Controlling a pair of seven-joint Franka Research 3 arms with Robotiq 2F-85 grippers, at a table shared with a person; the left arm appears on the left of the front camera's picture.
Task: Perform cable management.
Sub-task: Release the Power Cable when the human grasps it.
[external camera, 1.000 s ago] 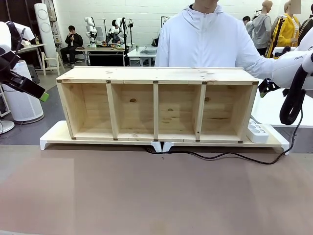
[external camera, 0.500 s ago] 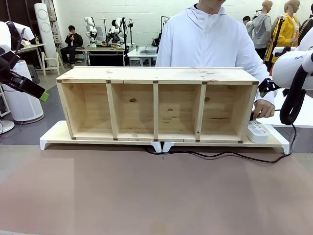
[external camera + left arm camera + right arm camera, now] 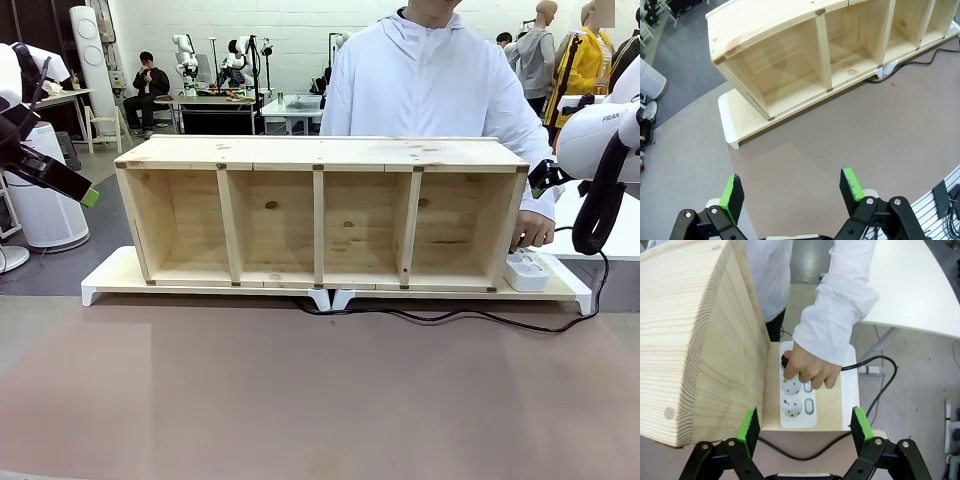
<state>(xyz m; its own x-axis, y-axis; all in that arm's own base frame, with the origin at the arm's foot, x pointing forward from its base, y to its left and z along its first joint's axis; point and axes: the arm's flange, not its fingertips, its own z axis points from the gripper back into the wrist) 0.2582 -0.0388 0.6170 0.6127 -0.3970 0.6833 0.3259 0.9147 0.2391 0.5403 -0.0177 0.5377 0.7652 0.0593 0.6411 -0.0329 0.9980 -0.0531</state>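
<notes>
Small black plug (image 3: 785,360) mostly hidden under person's hand (image 3: 807,369), so can't tell if seated in white multi-socket power strip (image 3: 799,407). Thin black power cable (image 3: 450,317) partly lost behind open wooden shelf unit (image 3: 320,210). Strip's far end covered by white sleeve (image 3: 832,315).

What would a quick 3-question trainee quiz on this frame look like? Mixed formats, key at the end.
1. True or false: the right gripper is shut on the cable.
2. Multiple choice: the person's hand is at
A) the power strip
B) the top of the wooden shelf
C) the left gripper
3. Fill in: the shelf has ___ open compartments facing the robot.

Key
1. False. Its fingers stand apart above the strip, holding nothing.
2. A. The hand holds a black plug over the strip's sockets, beside the shelf's end.
3. Four.
</notes>
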